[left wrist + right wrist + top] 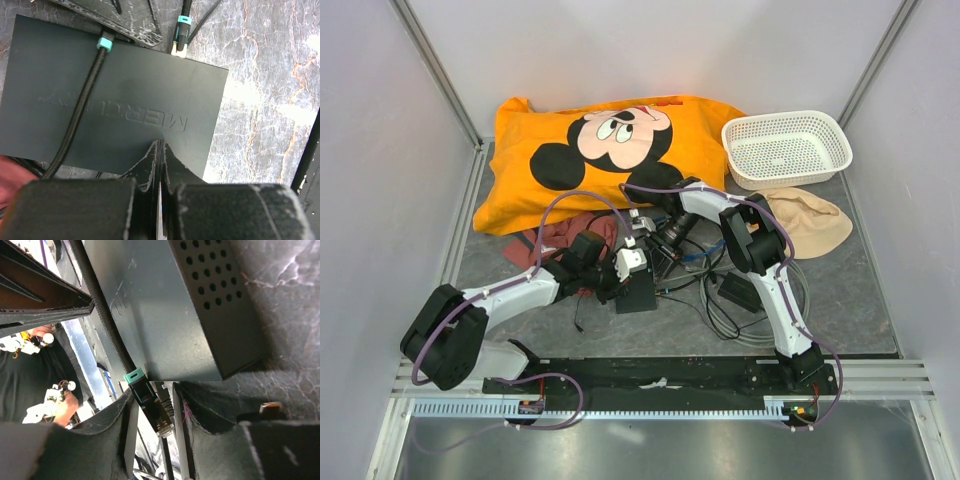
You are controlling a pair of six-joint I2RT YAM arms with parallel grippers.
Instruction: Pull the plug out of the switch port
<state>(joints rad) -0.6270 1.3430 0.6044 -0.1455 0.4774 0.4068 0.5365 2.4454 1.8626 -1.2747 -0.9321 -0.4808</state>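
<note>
Our left gripper (pixel 160 150), fingers together, pins the switch (pixel 125 100) to the table (pixel 260 100). Our right gripper (pixel 155 394), jaws apart, brackets a teal-collared plug (pixel 149 404) at its edge. Its tip seems already bare, so we risk pulling the wrong one, leaving the other plug (pixel 178 44) in its port.

A: Arm finish?
B: Left arm (pixel 515 292), right arm (pixel 780 295): white links, black joints.
A: Cabling?
B: Purple cable (pixel 546 215) looped along each, up from the black base rail (pixel 660 372). Fingers (pixel 146 164) black, scuffed white at edges.
</note>
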